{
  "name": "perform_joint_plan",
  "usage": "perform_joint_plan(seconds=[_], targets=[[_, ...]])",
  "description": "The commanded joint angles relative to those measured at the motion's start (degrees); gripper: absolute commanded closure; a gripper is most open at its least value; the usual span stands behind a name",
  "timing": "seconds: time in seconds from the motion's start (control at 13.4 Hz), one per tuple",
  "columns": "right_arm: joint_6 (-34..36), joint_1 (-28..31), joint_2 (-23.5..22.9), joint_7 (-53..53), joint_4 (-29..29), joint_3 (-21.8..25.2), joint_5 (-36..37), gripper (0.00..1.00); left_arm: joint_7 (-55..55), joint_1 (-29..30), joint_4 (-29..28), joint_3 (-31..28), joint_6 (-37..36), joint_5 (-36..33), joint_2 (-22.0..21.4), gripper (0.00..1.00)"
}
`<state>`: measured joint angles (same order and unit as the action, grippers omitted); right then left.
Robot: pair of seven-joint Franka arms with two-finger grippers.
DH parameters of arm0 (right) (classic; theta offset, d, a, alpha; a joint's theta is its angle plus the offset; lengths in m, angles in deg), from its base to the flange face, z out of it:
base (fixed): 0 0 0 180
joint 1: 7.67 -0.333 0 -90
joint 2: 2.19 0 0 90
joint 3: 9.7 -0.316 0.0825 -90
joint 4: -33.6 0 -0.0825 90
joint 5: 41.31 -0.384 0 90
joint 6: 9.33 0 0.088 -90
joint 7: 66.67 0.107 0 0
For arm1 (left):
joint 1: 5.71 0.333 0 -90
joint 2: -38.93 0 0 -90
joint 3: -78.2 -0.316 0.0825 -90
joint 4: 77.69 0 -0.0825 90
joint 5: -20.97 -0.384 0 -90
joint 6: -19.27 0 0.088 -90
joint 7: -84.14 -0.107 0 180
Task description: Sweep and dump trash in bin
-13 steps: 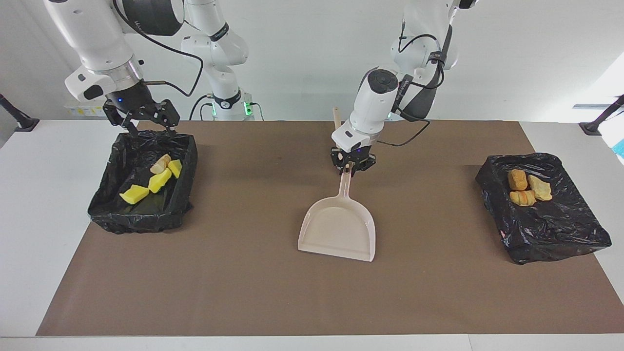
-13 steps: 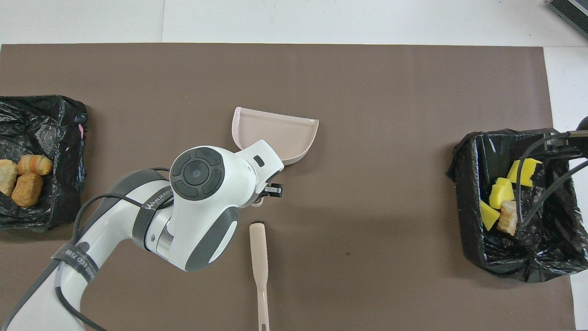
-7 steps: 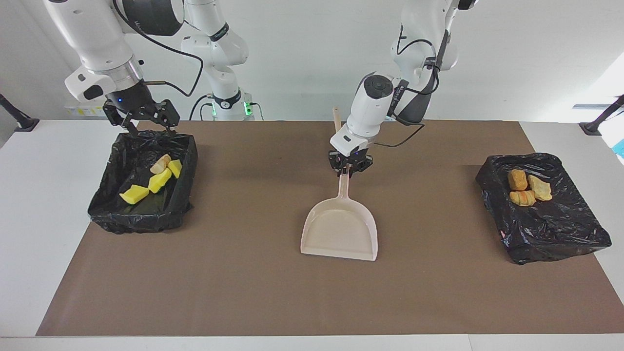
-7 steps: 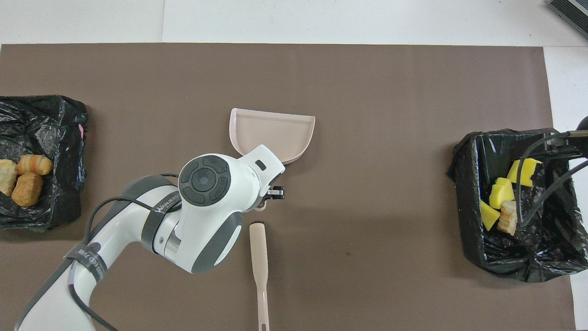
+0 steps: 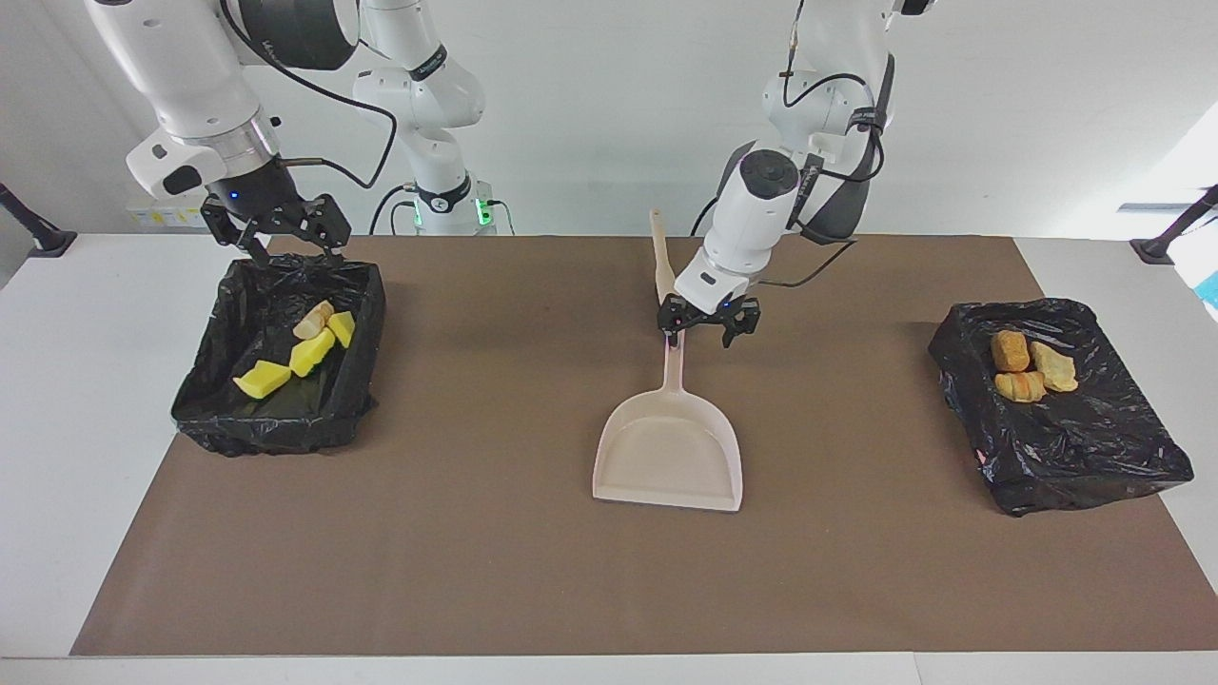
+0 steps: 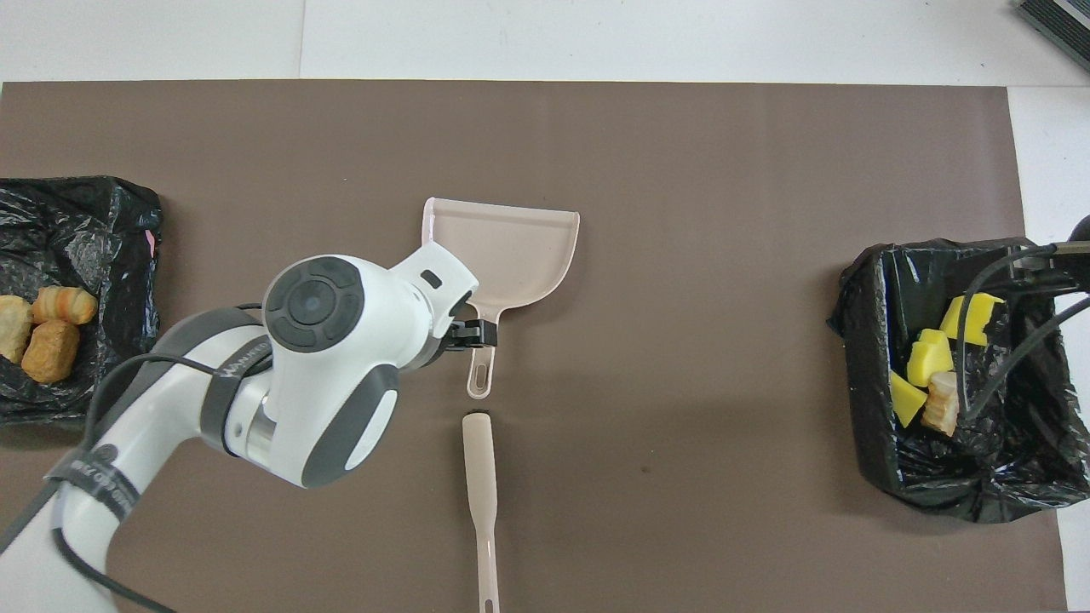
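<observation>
Facing view, left to right. You see the right gripper [image 5: 285, 238] w/ fingers apart over the bin [image 5: 219, 404]; inside: four pcs of trash [image 5: 312, 350], yellow and tan. Mid-mat: dustpan [image 5: 668, 452] lies flat; the left gripper [image 5: 704, 328], clamped on its handle 1 s ago, now stands spread just beside it. Brush handle [image 5: 661, 266] lies nearer the robots. Second black bag [image 5: 1075, 438] bears three tan/orange lumps [image 5: 1028, 366].

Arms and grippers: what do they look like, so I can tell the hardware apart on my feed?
Both arms are glossy white with dark grey joint bands and round dark caps. Black cables loop along each. The left gripper and the right gripper are small black linkage units, mounted under white wrists; the right wrist has a silver ring.
</observation>
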<state>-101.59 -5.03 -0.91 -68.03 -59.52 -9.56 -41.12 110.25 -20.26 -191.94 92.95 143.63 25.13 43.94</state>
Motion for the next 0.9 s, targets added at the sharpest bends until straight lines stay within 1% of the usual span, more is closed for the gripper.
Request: perform_joint_plan(seconds=[0.0,0.15,0.3,0.37,0.6,0.67,0.82], targets=[[0.15,0.35,1.10,0.83,-1.19,-0.14,-1.16,0.00,-6.74,7.31,1.66,0.37,-6.65,-1.25,-5.09,0.00],[0.15,0.26,1.10,0.83,-1.19,-0.14,-1.16,0.00,-13.16,11.89,2.89,0.28,-11.31,-1.43,-6.15,0.00],[0.15,0.35,1.10,0.83,-1.19,-0.14,-1.16,0.00,-18.87,15.85,4.47,0.28,-16.32,-5.10,-7.47,0.00],[0.23,0.35,1.10,0.83,-1.19,-0.14,-1.16,0.00,-21.34,17.34,6.92,0.28,-20.26,-5.64,-7.91,0.00],[0.23,0.34,1.10,0.83,-1.19,-0.14,-1.16,0.00,-25.30,20.95,17.37,0.20,-34.93,-5.82,-8.09,0.00],[0.15,0.35,1.10,0.83,-1.19,-0.14,-1.16,0.00,-26.01,22.27,20.01,0.20,-38.37,-5.82,-8.70,0.00],[0.23,0.35,1.10,0.83,-1.19,-0.14,-1.07,0.00,-26.46,22.98,21.09,-0.24,-39.98,-5.82,-10.10,0.00]])
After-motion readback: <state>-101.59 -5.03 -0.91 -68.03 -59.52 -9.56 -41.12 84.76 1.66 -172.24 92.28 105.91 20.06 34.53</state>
